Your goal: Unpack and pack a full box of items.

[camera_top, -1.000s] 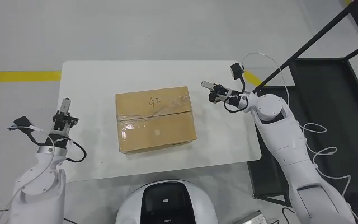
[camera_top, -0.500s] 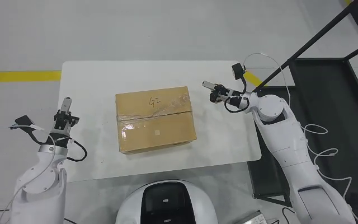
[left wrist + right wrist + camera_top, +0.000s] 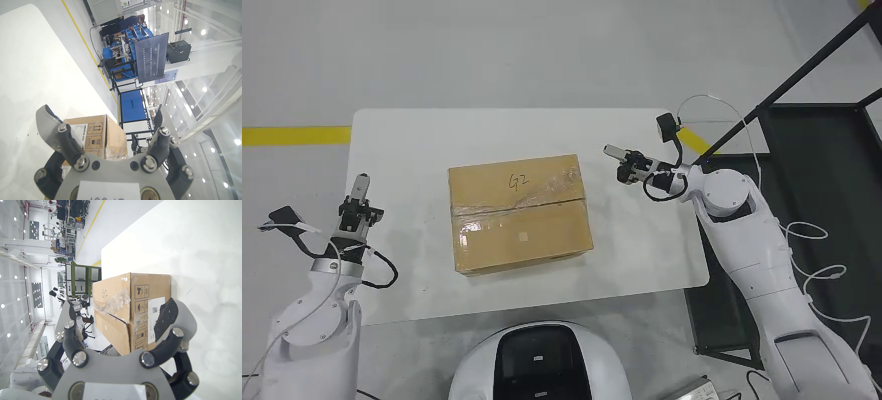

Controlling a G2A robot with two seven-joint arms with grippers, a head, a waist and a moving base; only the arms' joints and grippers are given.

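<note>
Your white counter (image 3: pixel 402 150) stands on a pale grey floor (image 3: pixel 542 50) crossed by a yellow line (image 3: pixel 292 135). A black rack (image 3: pixel 832 150) sits beside its right end. Beyond: dark screen (image 3: pixel 151 56), blue racks (image 3: pixel 130 68), green cabinet (image 3: pixel 83 266), ceiling lights (image 3: pixel 204 31).

A closed, taped cardboard box (image 3: pixel 520 213) sits mid-surface (image 3: pixel 412 140). The left gripper (image 3: pixel 360 186) is at its 9 o'clock, well apart. The right gripper (image 3: pixel 611 152) is near it at 2 o'clock.

Top view overhead, wrist views share box (image 3: pixel 520 213)
</note>
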